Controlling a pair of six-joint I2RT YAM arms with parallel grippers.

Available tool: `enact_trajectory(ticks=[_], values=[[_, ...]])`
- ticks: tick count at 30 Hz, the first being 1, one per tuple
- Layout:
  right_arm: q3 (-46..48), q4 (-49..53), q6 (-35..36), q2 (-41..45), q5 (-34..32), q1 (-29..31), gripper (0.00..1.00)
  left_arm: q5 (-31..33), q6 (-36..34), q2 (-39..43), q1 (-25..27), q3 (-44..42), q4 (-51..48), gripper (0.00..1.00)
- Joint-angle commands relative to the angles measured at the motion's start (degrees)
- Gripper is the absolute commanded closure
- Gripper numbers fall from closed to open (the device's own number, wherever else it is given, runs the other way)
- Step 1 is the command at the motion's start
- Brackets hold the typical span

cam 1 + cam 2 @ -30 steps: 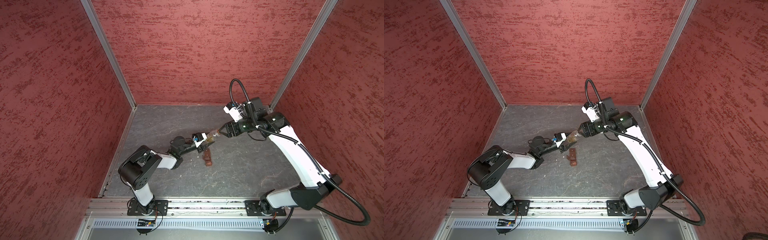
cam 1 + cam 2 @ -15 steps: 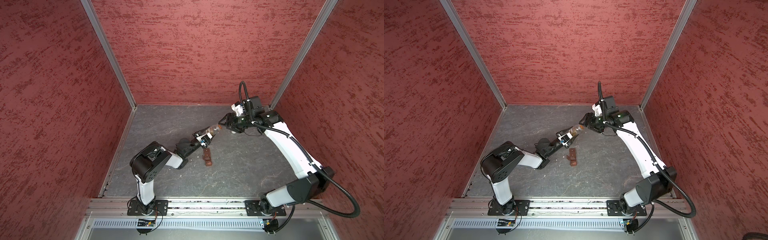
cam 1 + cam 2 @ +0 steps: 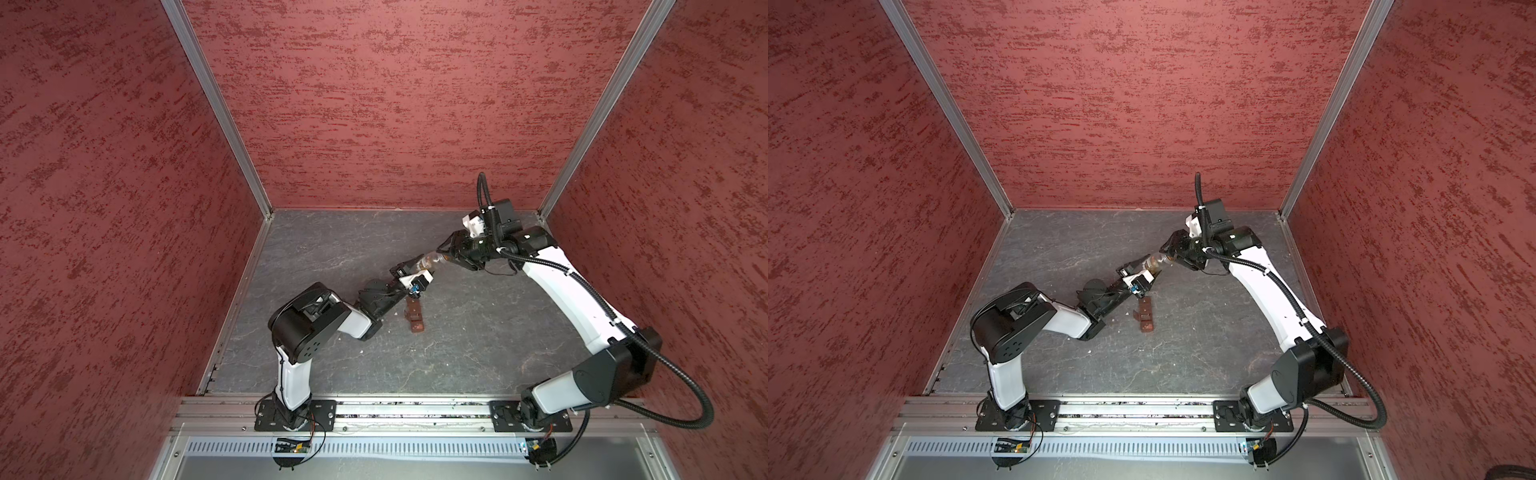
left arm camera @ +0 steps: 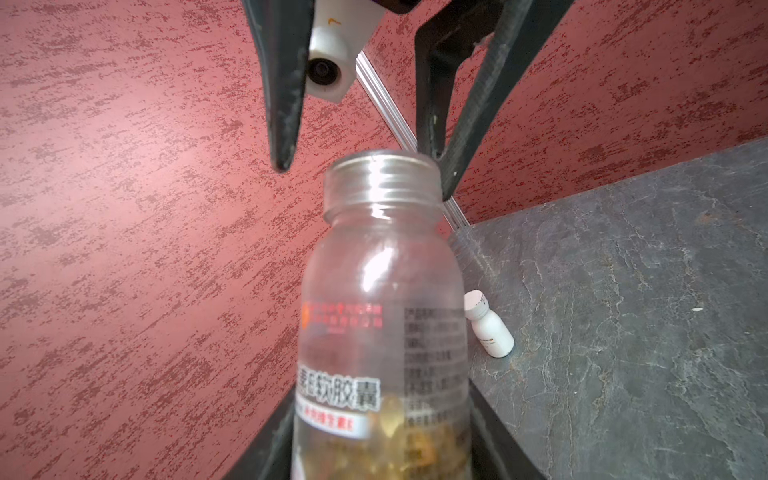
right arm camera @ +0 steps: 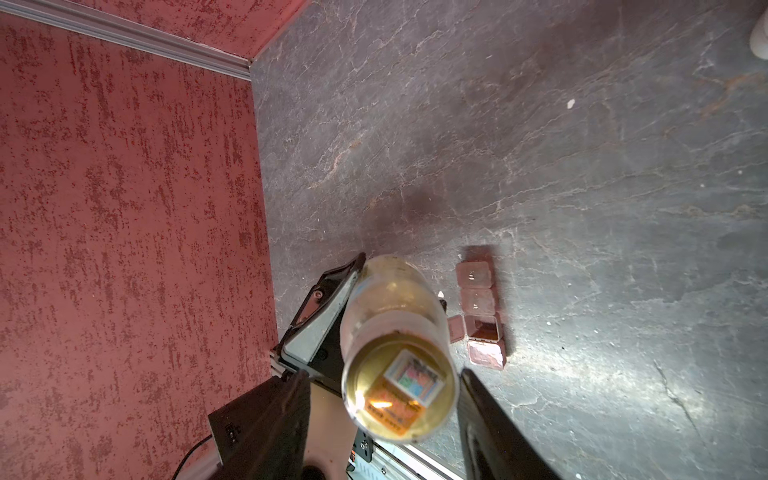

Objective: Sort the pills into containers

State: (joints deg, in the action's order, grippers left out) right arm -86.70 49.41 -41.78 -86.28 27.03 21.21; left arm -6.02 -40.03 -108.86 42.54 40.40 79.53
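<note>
My left gripper point(image 3: 415, 269) point(image 4: 380, 451) is shut on the lower body of a clear amber bottle point(image 3: 428, 262) point(image 3: 1152, 262) point(image 4: 382, 311). It holds the bottle tilted above the floor. Yellowish pills point(image 4: 399, 436) lie in the bottle's bottom. A clear cap sits on its threaded neck. My right gripper point(image 3: 442, 254) point(image 3: 1165, 254) point(image 5: 382, 388) is open and straddles the neck, with a gap on at least one side. The containers point(image 3: 415, 318) point(image 3: 1145, 318) point(image 5: 480, 316) form a dark-brown strip on the floor just below the bottle. One compartment has its lid open.
A small white bottle point(image 4: 490, 328) stands on the grey stone floor point(image 3: 478, 332) near the back corner. Red textured walls point(image 3: 395, 104) close in three sides. The metal rail point(image 3: 395, 409) with both arm bases runs along the front.
The right gripper has drawn back along the bottle to its mouth, and its jaws have narrowed. The left arm has swung the bottle a little toward the right gripper.
</note>
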Motion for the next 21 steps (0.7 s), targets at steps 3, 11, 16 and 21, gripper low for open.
enact_trajectory(ticks=[3,11,16,21], values=[[1.17,-1.54,-0.36,-0.58,-0.17,-0.03,0.47,-0.01,-0.66,-0.64,0.23,0.51,1.42,1.0],[0.68,-0.57,0.53,-1.16,-0.29,-0.03,0.61,-0.19,-0.54,-0.21,0.25,-0.04,1.41,1.0],[-1.15,1.43,4.54,-1.3,0.12,-0.03,0.71,-0.65,0.39,0.2,0.13,-0.33,1.42,1.0],[-3.22,4.15,20.82,-0.55,4.28,1.72,0.74,-3.86,4.88,2.5,-0.06,-1.88,1.33,1.0]])
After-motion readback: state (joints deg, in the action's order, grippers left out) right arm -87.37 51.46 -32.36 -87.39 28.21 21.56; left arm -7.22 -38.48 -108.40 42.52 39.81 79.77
